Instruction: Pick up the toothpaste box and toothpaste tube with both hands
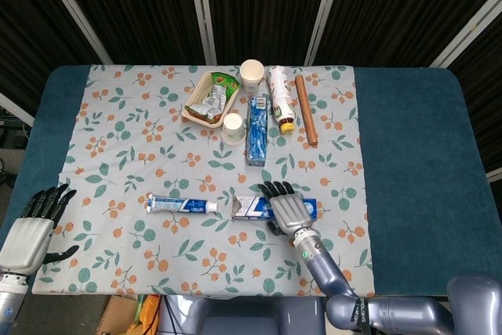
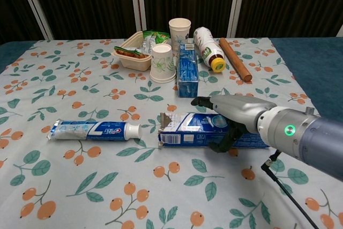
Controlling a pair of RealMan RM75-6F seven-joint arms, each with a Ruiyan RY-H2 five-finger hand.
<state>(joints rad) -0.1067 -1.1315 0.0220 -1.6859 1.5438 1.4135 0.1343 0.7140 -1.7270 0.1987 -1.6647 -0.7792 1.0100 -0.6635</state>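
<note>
The box (image 1: 274, 208) lies flat in the lower centre of the head view, long side running left-right, torn flap end toward the left. The right hand (image 1: 287, 209) is on top of it, over its mid-to-right part, fingers (image 2: 214, 103) reaching across the far edge and the thumb curled down at the near side in the chest view, so it straddles the box but has not yet closed on it, which is flat on the cloth (image 1: 118, 115). Right forearm runs down to the frame's bottom edge.

The tube (image 1: 182, 205) lies just left of the box, same left-right line, cap end pointing at the box's flap, a small gap between them. Nothing touches it.

The left hand (image 1: 31, 225) is at the lower left corner of the head view, off the cloth over the dark blue table (image 1: 423, 154) edge, well apart from the tube. Fingers spread, holding nothing; not seen in the chest view.

Upper centre of the frame, rest of the stuff in a cluster:
- a tray (image 1: 209, 98) w/ wrappers in it, upper left of the group
- a cup (image 1: 252, 74) upright at the back
- a 2nd cup (image 1: 233, 126) upside down, just below-right of the tray
- a blue carton (image 1: 257, 130) lying lengthwise, right beside the 2nd cup
- a bottle (image 1: 280, 98) on its side, yellow cap toward the viewer
- a brown stick (image 1: 306, 110) right of the bottle, near parallel to it

Black slatted panels fill the top of both views.
</note>
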